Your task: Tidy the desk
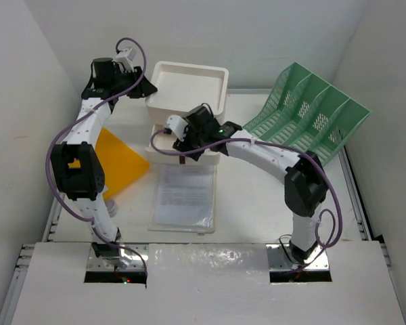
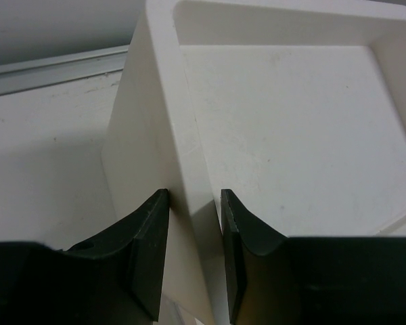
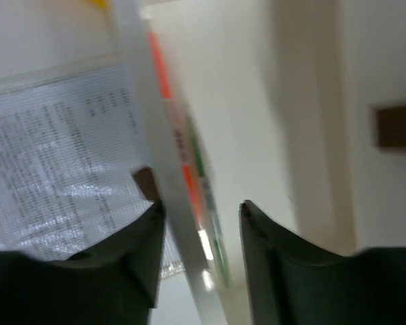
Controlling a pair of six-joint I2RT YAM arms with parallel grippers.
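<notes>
drawer box point(image 1: 188, 89) blocks desk point(image 1: 254, 203) ctr, rack point(image 1: 304, 115) back rt

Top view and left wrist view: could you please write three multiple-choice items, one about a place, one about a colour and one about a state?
1. Where on the desk does the green file rack stand?
A. near left corner
B. far right corner
C. middle of the near edge

2. What colour is the flat folder beneath the left arm?
A. blue
B. black
C. orange

3. How do the left fingers stand?
A. one on each side of the white box wall, closed on it
B. wide apart above the folder
C. closed on the file rack

Answers: 1 B, the rack fills the far right corner in the top view; 2 C, its orange sheet shows beside the left arm; 3 A, the left wrist view shows the wall between the fingers.
</notes>
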